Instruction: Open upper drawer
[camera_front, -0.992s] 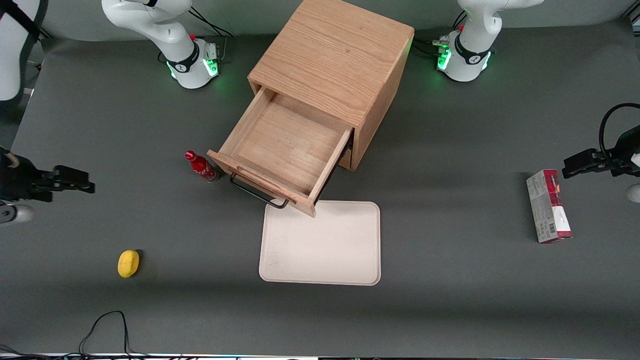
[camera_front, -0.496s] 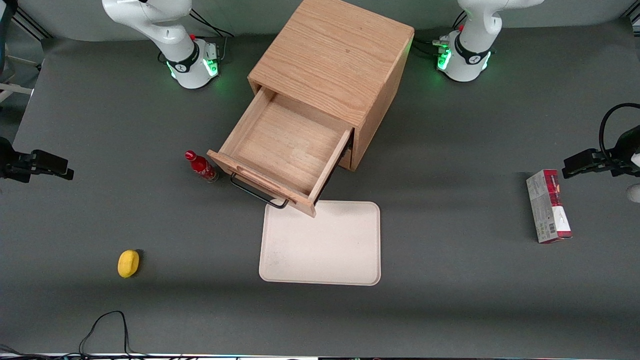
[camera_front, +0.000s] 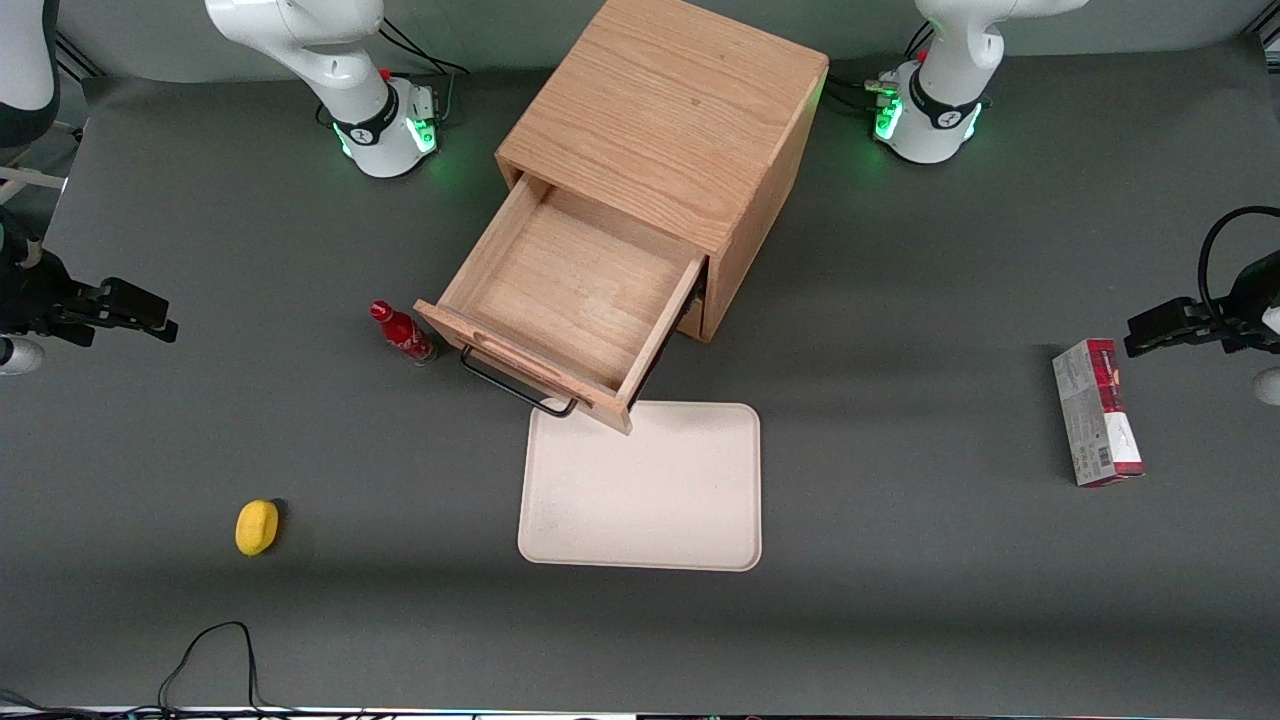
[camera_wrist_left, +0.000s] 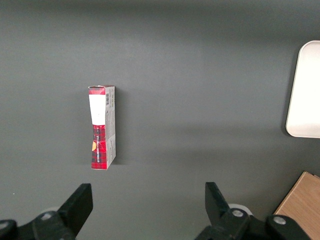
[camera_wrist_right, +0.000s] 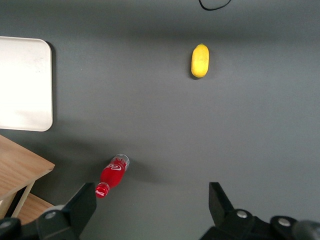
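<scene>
The upper drawer (camera_front: 580, 290) of the oak cabinet (camera_front: 670, 110) stands pulled far out, its plain wooden box empty. Its black wire handle (camera_front: 515, 385) faces the front camera. The lower drawer is hidden beneath it. My right gripper (camera_front: 150, 312) hovers above the table toward the working arm's end, well apart from the drawer. It is open and empty, and shows in the right wrist view (camera_wrist_right: 150, 205) with bare table between the fingers. An oak corner of the drawer unit (camera_wrist_right: 22, 167) shows in that view.
A red bottle (camera_front: 402, 333) stands beside the drawer front; it also shows in the right wrist view (camera_wrist_right: 112, 175). A white tray (camera_front: 640, 485) lies in front of the drawer. A yellow fruit (camera_front: 257, 526) lies nearer the front camera. A red-and-grey box (camera_front: 1096, 412) lies toward the parked arm's end.
My right gripper has drifted away from the front camera, swinging out toward the table's end and partly back. The drawer and the objects have not moved.
</scene>
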